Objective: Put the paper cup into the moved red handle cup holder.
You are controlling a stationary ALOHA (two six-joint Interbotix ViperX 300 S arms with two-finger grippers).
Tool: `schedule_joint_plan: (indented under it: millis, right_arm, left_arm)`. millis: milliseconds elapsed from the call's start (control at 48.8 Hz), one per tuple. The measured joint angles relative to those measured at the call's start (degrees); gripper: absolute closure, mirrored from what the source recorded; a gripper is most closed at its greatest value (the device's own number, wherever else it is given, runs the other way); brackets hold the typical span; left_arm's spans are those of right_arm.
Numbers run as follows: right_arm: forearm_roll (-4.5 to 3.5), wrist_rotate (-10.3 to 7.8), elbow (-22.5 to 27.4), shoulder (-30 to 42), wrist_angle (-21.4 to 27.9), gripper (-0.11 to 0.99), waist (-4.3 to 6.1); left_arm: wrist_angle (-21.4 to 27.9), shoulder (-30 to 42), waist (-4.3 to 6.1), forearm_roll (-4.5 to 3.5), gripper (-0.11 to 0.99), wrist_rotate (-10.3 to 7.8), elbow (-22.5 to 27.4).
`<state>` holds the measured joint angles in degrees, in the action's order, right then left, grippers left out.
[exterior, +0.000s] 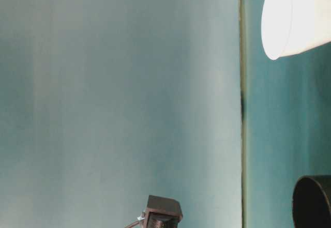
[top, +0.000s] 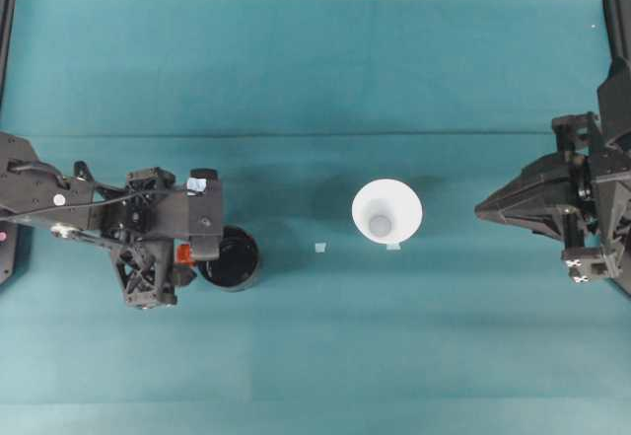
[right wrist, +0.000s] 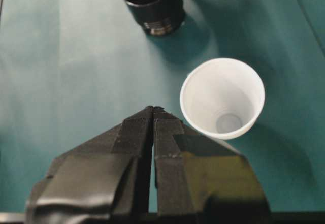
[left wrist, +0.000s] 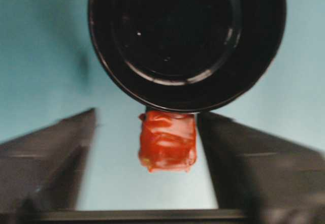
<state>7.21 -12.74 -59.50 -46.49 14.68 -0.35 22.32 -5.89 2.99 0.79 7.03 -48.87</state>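
The white paper cup (top: 386, 212) stands upright near the table's middle, also visible in the right wrist view (right wrist: 222, 98) and the table-level view (exterior: 295, 18). Left of it sits the glossy black red handle cup holder (top: 230, 257), its red tab (top: 183, 253) pointing toward the left arm. My left gripper (left wrist: 147, 117) is open, and the red tab (left wrist: 167, 140) lies between its fingers (left wrist: 254, 158) with a gap on each side. My right gripper (top: 483, 210) is shut and empty, a short way right of the cup, with its tips (right wrist: 153, 109) pointing at the holder (right wrist: 153, 4).
A teal cloth (top: 315, 356) covers the table. Two small pale tape marks lie on it, one (top: 320, 248) between holder and cup, one (top: 393, 247) at the cup's near side. Part of the left arm (exterior: 163, 212) shows in the table-level view.
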Motion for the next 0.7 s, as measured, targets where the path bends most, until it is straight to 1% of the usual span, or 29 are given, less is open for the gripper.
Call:
schedule_joint_plan:
  millis: [20,82,123,266,328,348,451,553,594,615,635,697]
  right_arm:
    - [0.09,0.00,0.0,0.0,0.0,0.97,0.00]
    - [0.00,0.00,0.1,0.0,0.0,0.97,0.00]
    - [0.00,0.00,0.0,0.0,0.0,0.97,0.00]
    - [0.00,0.00,0.0,0.0,0.0,0.97,0.00]
    - [0.09,0.00,0.0,0.0,0.0,0.97,0.00]
    - [0.00,0.00,0.1,0.0,-0.1,0.97,0.00]
    - [0.00,0.00,0.0,0.0,0.0,0.97,0.00]
    - [0.00,0.00,0.0,0.0,0.0,0.97,0.00]
    - [0.00,0.00,0.0,-0.1,0.0,0.97,0.00]
    - [0.09,0.00,0.0,-0.1,0.0,0.97,0.00]
    - [0.09,0.00,0.0,0.0,-0.1,0.97,0.00]
    - [0.00,0.00,0.0,0.0,0.0,0.97,0.00]
  left_arm:
    - [0.0,0.0,0.00,0.00,0.33,0.00,0.0]
    - [0.0,-0.1,0.09,0.09,0.52,0.00,-0.1]
    - [-0.1,-0.1,0.09,0.00,0.59,0.09,0.0]
    - [0.0,-0.2,0.35,0.09,0.59,-0.26,0.0]
    - [-0.1,-0.2,0.35,0.09,0.59,-0.26,0.0]
    - [0.0,-0.2,0.35,0.00,0.60,-0.26,0.0]
    - [0.0,-0.2,0.44,0.09,0.59,-0.18,0.6]
    - [0.1,-0.5,0.44,0.09,0.60,-0.26,3.1]
    - [0.0,-0.5,0.44,0.00,0.60,-0.35,4.7]
    - [0.1,-0.4,0.35,0.09,0.60,-0.35,5.4]
    - [0.2,-0.4,0.35,0.00,0.59,-0.35,6.2]
    - [0.4,0.0,0.44,0.09,0.60,-0.44,8.5]
